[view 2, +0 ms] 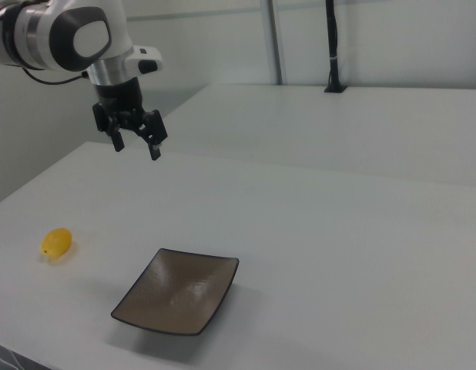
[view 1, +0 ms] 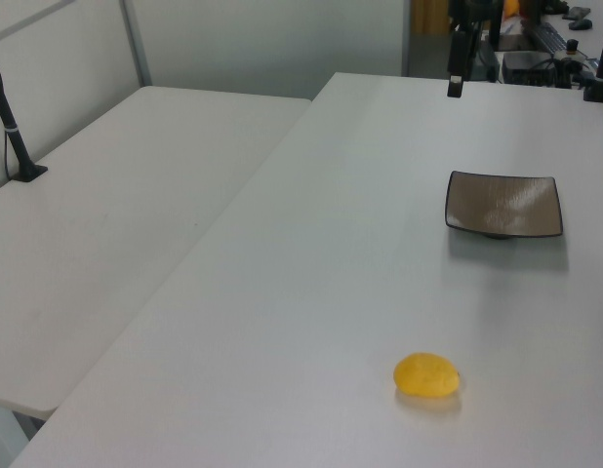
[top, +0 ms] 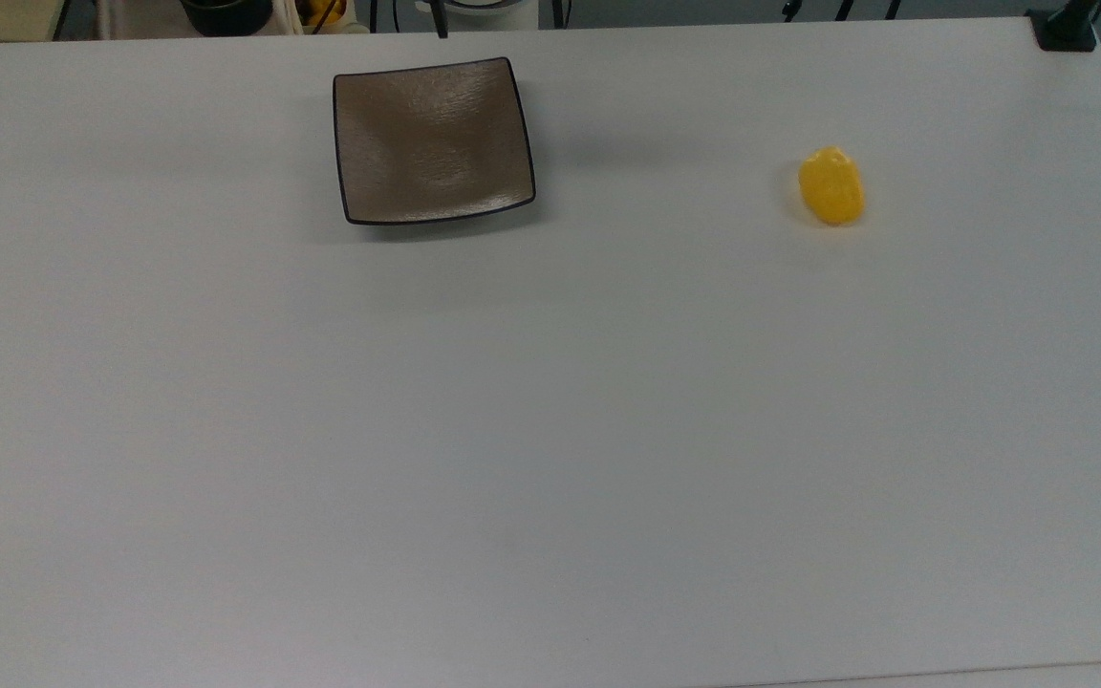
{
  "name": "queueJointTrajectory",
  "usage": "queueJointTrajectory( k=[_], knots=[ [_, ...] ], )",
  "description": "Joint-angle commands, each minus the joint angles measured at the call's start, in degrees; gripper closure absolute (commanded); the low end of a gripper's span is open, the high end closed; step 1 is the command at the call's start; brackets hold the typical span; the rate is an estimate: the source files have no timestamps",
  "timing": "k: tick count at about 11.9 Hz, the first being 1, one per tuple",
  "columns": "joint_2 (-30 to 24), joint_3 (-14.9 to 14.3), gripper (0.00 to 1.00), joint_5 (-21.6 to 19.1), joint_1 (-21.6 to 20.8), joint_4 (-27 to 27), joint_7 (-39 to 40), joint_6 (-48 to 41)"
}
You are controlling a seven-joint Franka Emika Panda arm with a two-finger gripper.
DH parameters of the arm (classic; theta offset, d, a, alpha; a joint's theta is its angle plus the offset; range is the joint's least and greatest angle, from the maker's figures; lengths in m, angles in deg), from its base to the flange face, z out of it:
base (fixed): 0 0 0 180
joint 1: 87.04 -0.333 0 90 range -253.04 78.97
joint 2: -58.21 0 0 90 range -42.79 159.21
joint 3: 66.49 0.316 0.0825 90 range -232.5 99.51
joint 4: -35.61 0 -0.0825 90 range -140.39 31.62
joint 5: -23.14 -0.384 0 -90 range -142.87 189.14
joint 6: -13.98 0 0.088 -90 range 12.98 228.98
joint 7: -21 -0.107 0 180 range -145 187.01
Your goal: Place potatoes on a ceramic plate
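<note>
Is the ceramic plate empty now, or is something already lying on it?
Empty. The ceramic plate shows only bare brown glaze; the potato lies apart on the white table.

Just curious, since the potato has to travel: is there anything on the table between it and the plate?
No. In the top view the stretch of table between the potato and the plate is bare; the left view shows the same.
</note>
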Motion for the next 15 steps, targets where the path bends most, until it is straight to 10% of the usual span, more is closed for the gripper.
queueJointTrajectory(
  k=[1,9,15],
  knots=[
    [-0.29,1.13,0.00,0.71,-3.66,-0.49,-1.03,0.38],
    [9.18,8.08,0.00,0.80,-12.27,16.71,-18.07,-8.13],
    [16.74,12.65,0.00,0.63,-18.43,18.32,-25.11,-5.96]
  ],
)
